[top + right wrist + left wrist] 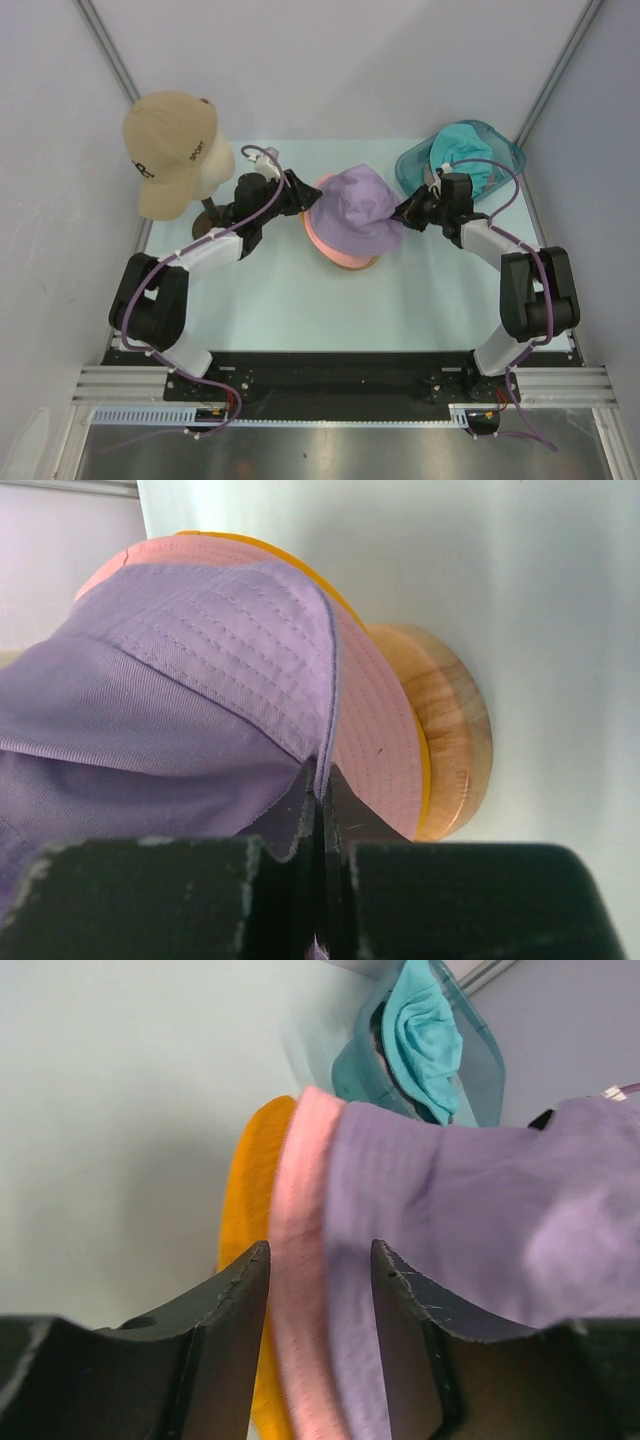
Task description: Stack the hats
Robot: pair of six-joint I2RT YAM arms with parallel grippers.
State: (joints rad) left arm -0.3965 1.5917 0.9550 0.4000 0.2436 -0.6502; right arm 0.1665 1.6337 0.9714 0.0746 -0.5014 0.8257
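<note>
Three hats are sitting in one pile in the middle of the pale table [300, 300]. A yellow-orange cloth hat with a round brim [245, 1190] is lying at the bottom, on a round wooden stand [455, 730]. A pink cloth hat with a round brim [332, 252] is lying over it. A lilac cloth bucket hat [352, 212] is resting on top, a bit crooked and pulled out to the right. The right gripper [408, 212] is pinching the edge of the lilac brim tightly between its closed jaws. The left gripper [298, 192] is waiting at the other side of the pile with its jaws apart. The pink and lilac brims are showing in its gap, but it is not squeezing them. So the pile looks a bit more than half done, and the lilac hat is probably needing to be let go and settled. Two more hats are not on the pile yet. A soft teal cloth hat [462, 150] is sitting inside a clear teal plastic tub [510, 150] at the far right. A tan cloth cap with a peak [165, 145] is sitting on a cream mannequin head [222, 165] at the far left. The word "SPORT" is showing in dark letters on the side of the cap. A dark mark is showing near its front, but it is too small to read.
</note>
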